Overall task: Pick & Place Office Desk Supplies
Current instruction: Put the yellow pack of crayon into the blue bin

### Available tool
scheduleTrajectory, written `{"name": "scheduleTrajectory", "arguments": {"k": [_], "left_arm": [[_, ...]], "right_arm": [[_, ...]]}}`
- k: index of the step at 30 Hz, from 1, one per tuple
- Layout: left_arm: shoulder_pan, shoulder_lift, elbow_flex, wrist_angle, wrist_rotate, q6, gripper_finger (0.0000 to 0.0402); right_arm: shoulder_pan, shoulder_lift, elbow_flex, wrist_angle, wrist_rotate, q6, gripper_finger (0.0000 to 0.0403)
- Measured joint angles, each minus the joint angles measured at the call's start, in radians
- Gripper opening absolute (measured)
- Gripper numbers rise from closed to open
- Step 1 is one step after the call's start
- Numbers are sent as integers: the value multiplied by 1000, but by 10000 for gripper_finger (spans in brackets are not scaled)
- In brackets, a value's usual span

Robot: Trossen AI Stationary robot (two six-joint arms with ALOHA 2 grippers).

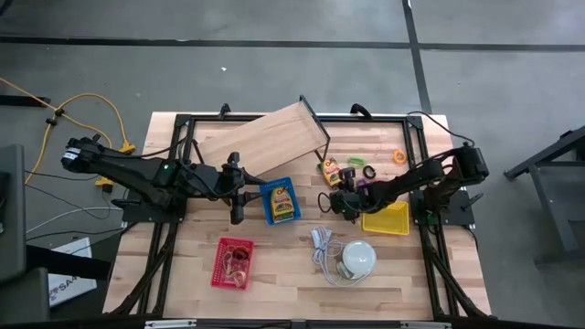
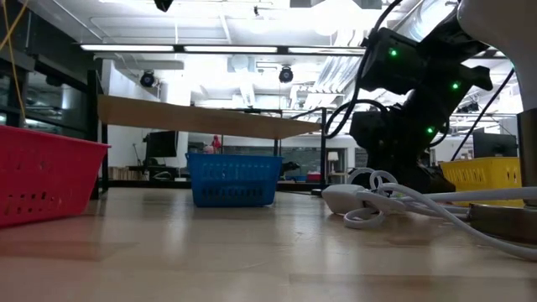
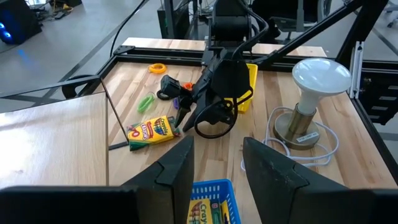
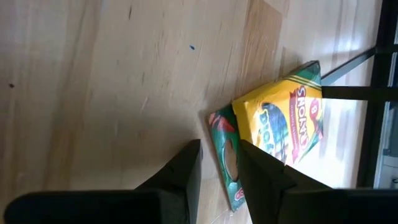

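A yellow-green crayon packet (image 3: 151,132) (image 4: 281,121) lies flat on the table right of centre. My right gripper (image 1: 327,198) (image 4: 219,149) points down at the packet's green end, open. Beyond it lie small loose pieces: an orange ring (image 1: 399,156), a green one (image 3: 147,101) and a black one (image 3: 166,82). My left gripper (image 1: 251,190) (image 3: 217,165) hangs open above the blue basket (image 1: 280,201), which holds another crayon packet (image 3: 208,211). A red basket (image 1: 233,262) holds tan rubber bands. My right gripper comes slanting down from the table's right side, with its two fingers (image 4: 186,165) standing at either side of the packet's green end (image 4: 227,155). Whether they touch the packet I cannot tell. The packet lies flat on the table.
A yellow basket (image 1: 386,219) sits under my right arm. The white dome lamp (image 1: 358,259) with its white cord (image 1: 322,242) stands near the front. A tilted wooden board (image 1: 265,137) rests on the black frame (image 1: 183,123) at the back.
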Motion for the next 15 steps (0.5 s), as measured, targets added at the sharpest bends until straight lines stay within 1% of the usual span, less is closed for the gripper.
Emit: {"name": "scheduleTrajectory", "arguments": {"k": [7, 15], "left_arm": [[0, 0, 0, 0, 0, 0, 131], [0, 0, 0, 2, 0, 0, 131]], "right_arm": [[-2, -1, 0, 0, 0, 17, 94], [-3, 14, 1, 6, 29, 25, 94]]}}
